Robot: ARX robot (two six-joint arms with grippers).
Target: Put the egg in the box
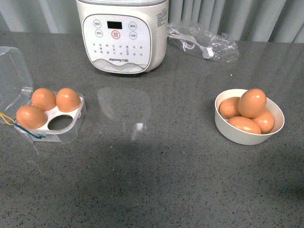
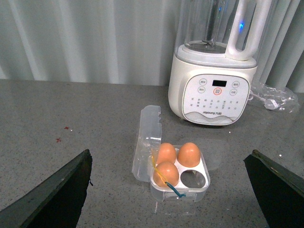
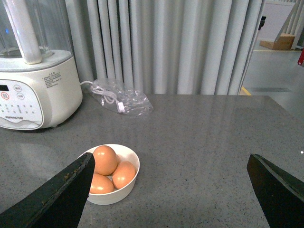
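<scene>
The clear box (image 1: 75,124) stands open at the table's left, lid back, with yellow and blue bands at its front. Three orange-brown eggs fill three cells; the front right cell (image 1: 60,123) is empty. It shows in the left wrist view (image 2: 202,184) too. Several eggs lie in a round white bowl (image 1: 242,137) at the right, the top egg (image 1: 252,102) highest. The bowl also shows in the right wrist view (image 3: 127,183). My left gripper (image 2: 173,190) is open and empty above and before the box. My right gripper (image 3: 173,190) is open and empty, the bowl by one finger (image 3: 57,194). Neither arm shows in the front view.
A big white kitchen appliance (image 1: 122,35) stands at the back centre. A clear bag with a white cable (image 1: 202,40) lies to its right. Grey curtains hang behind the grey stone table (image 1: 156,161). The table's right edge shows in the right wrist view (image 3: 280,107).
</scene>
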